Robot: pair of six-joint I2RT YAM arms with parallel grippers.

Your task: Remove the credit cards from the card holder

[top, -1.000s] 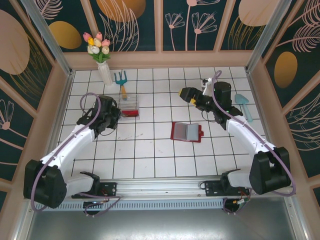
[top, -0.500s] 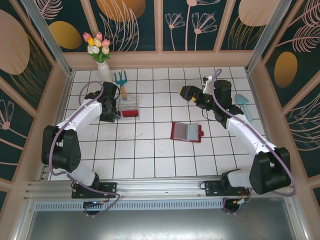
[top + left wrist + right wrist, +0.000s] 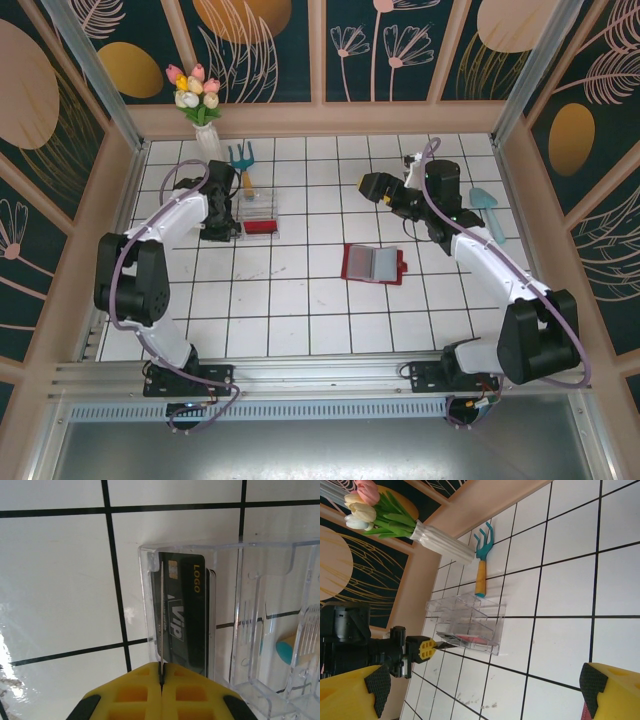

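The left end effector (image 3: 161,680) is pinching a thin card (image 3: 161,620), seen edge-on, at the end slot of the clear tray (image 3: 260,546) on the far left of the tabletop (image 3: 300,300). A black card (image 3: 187,610) is lying just beside it in that slot. The step probably calls for holding the card parallel to the slot wall. It should be let go only once its edge is sitting inside, with the jaws opening gently so the light tray is not being nudged. The card holder (image 3: 373,264) is lying open near the middle, well apart from the tray. The right end effector (image 3: 375,190) is hovering just beyond its far side, spread wide and gripping nothing.
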